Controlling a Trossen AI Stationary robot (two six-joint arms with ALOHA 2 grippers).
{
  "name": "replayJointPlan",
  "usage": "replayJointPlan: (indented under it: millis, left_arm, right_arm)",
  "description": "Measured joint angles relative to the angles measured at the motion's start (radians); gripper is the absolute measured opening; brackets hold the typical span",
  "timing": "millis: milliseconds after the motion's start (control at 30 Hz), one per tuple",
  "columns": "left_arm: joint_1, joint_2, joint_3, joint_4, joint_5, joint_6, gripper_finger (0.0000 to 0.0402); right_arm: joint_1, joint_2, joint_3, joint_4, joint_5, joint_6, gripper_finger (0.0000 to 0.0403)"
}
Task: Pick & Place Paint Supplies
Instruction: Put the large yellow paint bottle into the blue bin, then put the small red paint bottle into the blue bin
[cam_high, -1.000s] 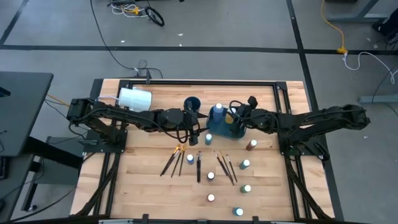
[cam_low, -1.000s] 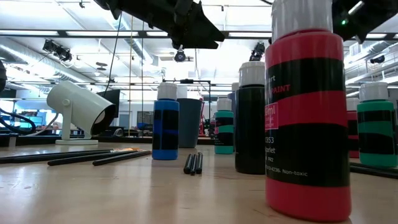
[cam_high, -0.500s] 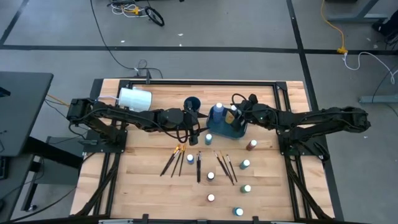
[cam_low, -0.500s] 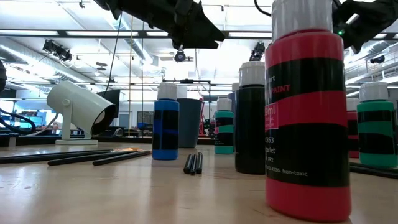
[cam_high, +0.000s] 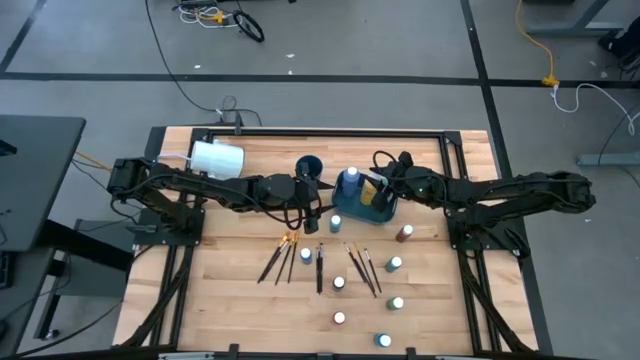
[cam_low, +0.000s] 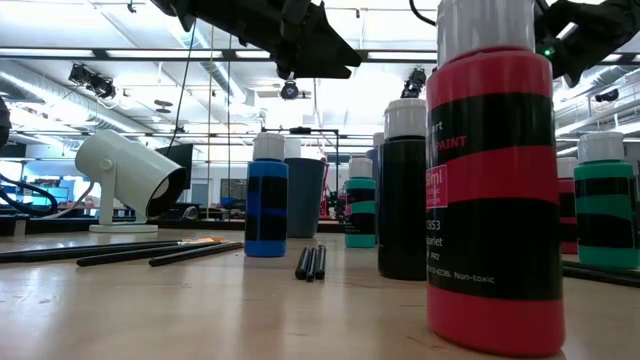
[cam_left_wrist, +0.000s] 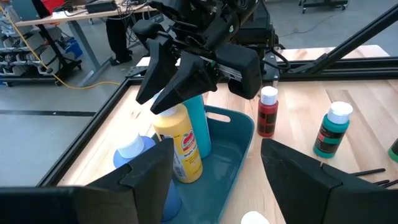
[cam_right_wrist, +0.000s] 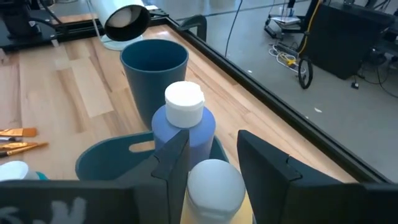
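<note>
Right gripper (cam_left_wrist: 186, 84): over the teal bin (cam_high: 372, 212), jaws part open at the white cap of the yellow bottle (cam_left_wrist: 181, 144), which stands inside the bin.
Left gripper (cam_high: 318, 205): parked at the bin's 9 o'clock, jaws spread, nothing between them.
Bin contents: a big blue bottle (cam_right_wrist: 184, 127) at the 9 o'clock end, the yellow bottle, and a tall teal bottle (cam_left_wrist: 199, 127) right behind the yellow one, touching it.
Around the bin: dark blue cup (cam_high: 309, 166) at its 10 o'clock, close by; white cylinder (cam_high: 217, 158) lying on its side, well apart at 9 o'clock.
In the way: the big blue bottle crowds the yellow one; the right arm covers the bin's 3 o'clock end in the high view.
Loose bottles, counted from above: eight small white-capped ones on the table (cam_high: 240, 300), nearest the red bottle (cam_high: 404, 233) at the bin's 5 o'clock and one (cam_high: 335, 222) at 7 o'clock.
Brushes: left cluster (cam_high: 281, 258) with an orange-tipped brush, about four; a dark one (cam_high: 320, 268) in the middle; right cluster (cam_high: 362, 268), about three. Exact brush count I can't tell.
</note>
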Motion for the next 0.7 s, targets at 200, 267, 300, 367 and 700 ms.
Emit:
replayJointPlan:
  millis: [200, 267, 300, 367, 700]
  left_arm:
    - [0.0, 0.0, 0.0, 0.0, 0.0, 0.0, 0.025]
    - [0.0, 0.0, 0.0, -0.001, 0.0, 0.0, 0.025]
    - [0.0, 0.0, 0.0, -0.003, 0.0, 0.0, 0.025]
    - [0.0, 0.0, 0.0, -0.009, 0.001, 0.0, 0.025]
    - [-0.012, 0.001, 0.0, -0.032, 0.06, -0.036, 0.025]
  right_arm:
    - [0.0, 0.0, 0.007, 0.032, -0.023, -0.037, 0.0159]
    - [0.0, 0.0, 0.021, 0.034, -0.032, -0.043, 0.0173]
    - [0.001, 0.0, 0.027, 0.035, -0.032, -0.043, 0.018]
    - [0.0, 0.0, 0.041, 0.033, -0.032, -0.047, 0.0194]
    - [0.068, 0.0, 0.092, 0.064, -0.234, -0.133, 0.0217]
